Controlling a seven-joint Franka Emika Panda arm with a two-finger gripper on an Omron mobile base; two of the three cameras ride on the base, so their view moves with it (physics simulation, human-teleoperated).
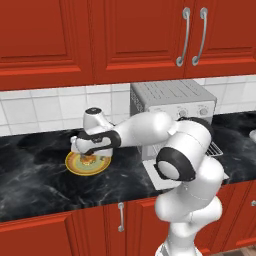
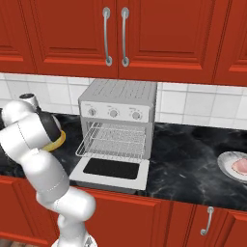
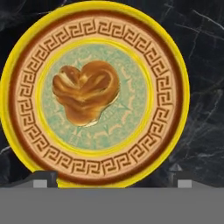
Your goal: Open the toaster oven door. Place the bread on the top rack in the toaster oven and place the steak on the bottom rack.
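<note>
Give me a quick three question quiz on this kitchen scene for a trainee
1. True or false: the oven door is closed.
2. What lies on the yellow-rimmed plate?
3. The steak sits: A) in the oven, B) on a plate to the oven's right, C) in the gripper.

Key: 1 false, it hangs open. 2 the bread, with the open gripper above it. 3 B.

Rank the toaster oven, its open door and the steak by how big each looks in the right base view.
Largest to smallest:
1. toaster oven
2. door, lying flat and nearer the camera, so it may look bigger than it is
3. steak, far smaller, cut off by the picture's edge
</note>
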